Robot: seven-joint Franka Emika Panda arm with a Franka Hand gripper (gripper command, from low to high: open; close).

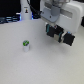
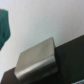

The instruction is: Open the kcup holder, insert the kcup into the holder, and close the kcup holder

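Toward four o'clock of the gripper, presumably, sits the kcup holder, unseen; the kcup stands upright at eight o'clock, well apart, ungrasped. How far the fingers are parted I cannot tell.

A pale tabletop meets a dark blurred backdrop.

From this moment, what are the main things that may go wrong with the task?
1. The kcup stands alone on the white table, apart from the kcup holder. It is small and upright, so a slightly off-centre grasp may tip it over.
2. The gripper hangs right at the holder, so a careless move may bump or shift it.
3. Both views are blurred and the fingers cannot be seen clearly, so their alignment cannot be confirmed.
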